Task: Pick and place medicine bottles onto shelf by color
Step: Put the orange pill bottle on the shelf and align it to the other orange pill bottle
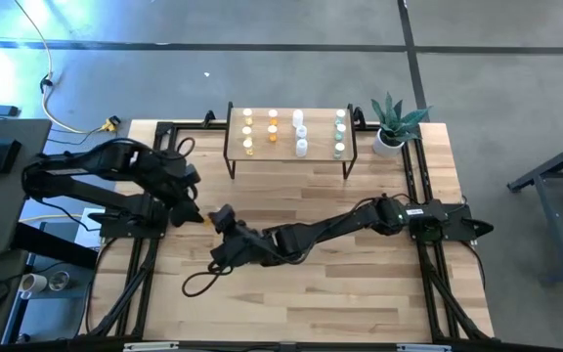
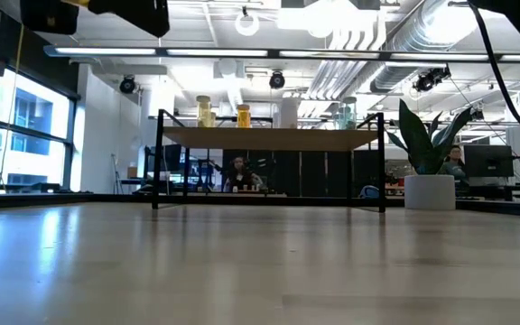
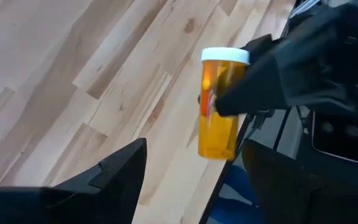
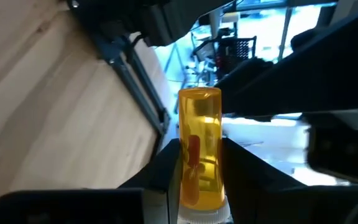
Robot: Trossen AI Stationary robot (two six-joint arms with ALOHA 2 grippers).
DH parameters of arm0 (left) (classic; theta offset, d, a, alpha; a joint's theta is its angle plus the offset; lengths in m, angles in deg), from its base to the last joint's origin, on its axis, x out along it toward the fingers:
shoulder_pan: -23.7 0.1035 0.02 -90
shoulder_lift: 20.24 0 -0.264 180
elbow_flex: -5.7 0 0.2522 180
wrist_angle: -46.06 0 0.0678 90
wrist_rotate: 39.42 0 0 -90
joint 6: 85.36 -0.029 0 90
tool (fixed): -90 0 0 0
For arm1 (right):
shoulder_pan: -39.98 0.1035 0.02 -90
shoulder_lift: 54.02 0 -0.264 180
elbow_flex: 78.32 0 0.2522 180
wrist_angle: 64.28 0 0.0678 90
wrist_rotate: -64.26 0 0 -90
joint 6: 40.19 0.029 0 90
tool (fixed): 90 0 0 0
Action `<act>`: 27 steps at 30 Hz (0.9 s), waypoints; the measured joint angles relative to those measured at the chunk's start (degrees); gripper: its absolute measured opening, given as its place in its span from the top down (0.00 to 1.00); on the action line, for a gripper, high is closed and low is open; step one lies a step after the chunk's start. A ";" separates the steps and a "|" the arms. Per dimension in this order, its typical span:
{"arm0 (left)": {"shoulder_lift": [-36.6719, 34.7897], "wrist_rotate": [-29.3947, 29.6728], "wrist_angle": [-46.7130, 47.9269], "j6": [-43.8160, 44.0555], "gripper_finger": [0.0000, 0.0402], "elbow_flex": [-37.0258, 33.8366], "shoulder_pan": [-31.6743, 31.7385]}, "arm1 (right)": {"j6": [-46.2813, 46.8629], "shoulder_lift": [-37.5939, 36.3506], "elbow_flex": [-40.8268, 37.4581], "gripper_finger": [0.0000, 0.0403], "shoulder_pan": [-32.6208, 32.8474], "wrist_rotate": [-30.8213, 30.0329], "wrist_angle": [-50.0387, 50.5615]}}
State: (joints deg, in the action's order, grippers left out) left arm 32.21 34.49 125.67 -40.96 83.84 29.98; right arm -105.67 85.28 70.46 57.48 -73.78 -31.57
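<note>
An orange medicine bottle (image 1: 206, 217) with a white cap is held above the table's left part by my right gripper (image 1: 213, 217), which is shut on it (image 4: 201, 155). My left gripper (image 1: 195, 213) is open. In the left wrist view its two fingers stand on either side of the bottle's base end (image 3: 216, 149) without touching it. The shelf (image 1: 289, 158) stands on its thin black legs at the table's far middle. On its board, bottles stand in rows: yellow (image 2: 205, 110), orange (image 2: 243, 115), white (image 2: 287, 113) and greenish (image 2: 346, 115). My right gripper pinches the orange bottle's body just below its white cap (image 3: 213, 102) between its two fingers (image 4: 163, 168). The fingers come about level from the table's right side and lie across the bottle. The bottle is lifted clear of the table.
A potted plant (image 1: 391, 127) stands at the far right, beside the shelf. A black cable loop (image 1: 198, 284) hangs from my right arm's wrist above the table. People sit in the room behind the table (image 2: 239, 171).
</note>
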 joint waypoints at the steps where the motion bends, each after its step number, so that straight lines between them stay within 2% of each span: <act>1: 0.27 -0.31 -0.02 0.00 0.37 0.00 0.00 | -1.31 0.00 0.00 0.79 0.00 0.01 -0.83; 4: 0.75 -2.33 -0.06 -0.01 0.37 0.00 0.00 | -3.64 0.00 0.00 0.79 0.00 0.01 -2.92; 18: 0.82 -4.85 -3.88 1.07 0.37 0.00 0.00 | -13.14 0.00 -0.09 0.79 0.00 0.51 -10.65; 27: 0.81 -5.38 -4.31 1.46 0.50 0.00 -0.02 | -14.53 -0.02 -0.09 0.79 0.00 -0.50 -11.57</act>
State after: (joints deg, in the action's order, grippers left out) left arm 33.03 29.11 121.36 -39.49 83.84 29.96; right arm -120.20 85.26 70.37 57.48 -74.28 -43.14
